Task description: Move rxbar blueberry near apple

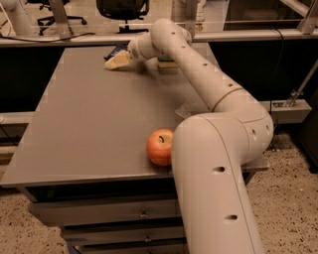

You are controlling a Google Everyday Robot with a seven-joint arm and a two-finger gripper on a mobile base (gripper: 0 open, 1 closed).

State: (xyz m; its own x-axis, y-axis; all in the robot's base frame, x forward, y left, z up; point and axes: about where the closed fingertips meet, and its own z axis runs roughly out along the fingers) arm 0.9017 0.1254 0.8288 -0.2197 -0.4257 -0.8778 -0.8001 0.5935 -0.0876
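The apple [160,147], red-orange with a yellowish top and a dark stem, sits near the front edge of the grey table [89,124], right beside my arm's big lower link. My arm reaches across to the table's far edge. My gripper [118,60] is low over the table there. The rxbar blueberry [115,50], a dark navy flat wrapper, shows partly just behind the gripper at the far edge; the gripper hides the rest. I cannot tell if they touch.
A green-topped sponge [167,64] lies behind my forearm at the far right of the table. A small pale scrap [185,110] lies by my elbow. Drawers [99,213] are below the front edge. An office chair [121,9] stands beyond the table.
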